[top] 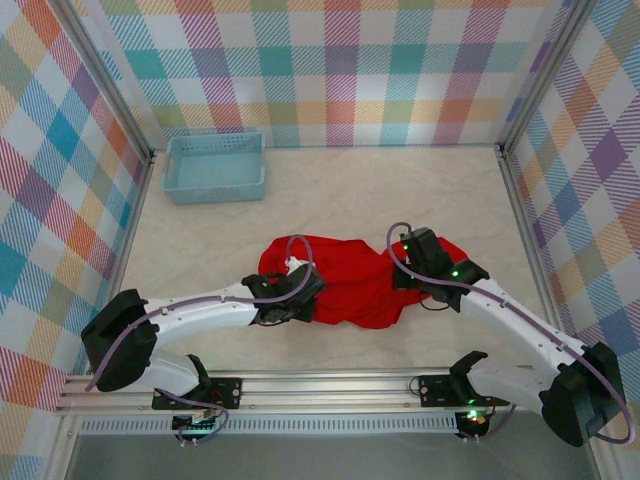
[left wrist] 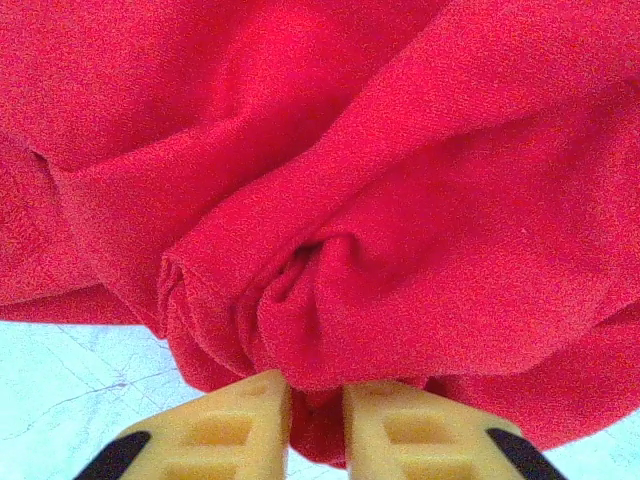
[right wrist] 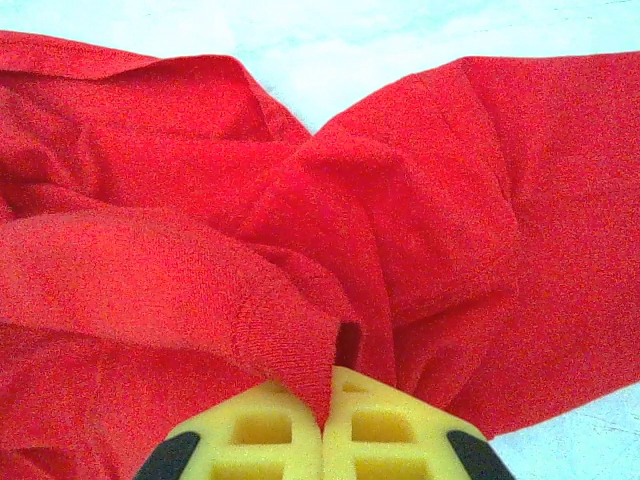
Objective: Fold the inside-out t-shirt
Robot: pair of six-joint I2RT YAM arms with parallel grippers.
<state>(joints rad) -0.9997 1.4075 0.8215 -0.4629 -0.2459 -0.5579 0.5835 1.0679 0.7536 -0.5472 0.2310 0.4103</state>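
Top external view: basket (top: 215, 168) at back left of the tabletop (top: 350, 190), well apart from the work. T-shirt (top: 365, 285) lies bunched near the middle, a crumpled red heap, not spread and not folded.

Left hand (left wrist: 317, 398): at the heap's left edge. Wrist view shows yellow pads nearly together, a thick gather of red cloth between them. Closing on the t-shirt.

Right hand (right wrist: 323, 405): at the heap's right upper edge. Pads pressed together, a seamed edge of cloth caught in the pinch. Grasping the t-shirt. That edge may be a sleeve or the hem; the folds are too tangled to say which.

Step, as judged: opening out, ahead of any fold. The right hand has a grip and the left is still closing, one on each side, but the cloth between is slack and doubled over itself.

Next move calls for: drawing the two hands apart, likely with some lift, so the body pulls flat. Both pinches must hold. The left is closing on a bulky gather, so layers may slip unevenly.
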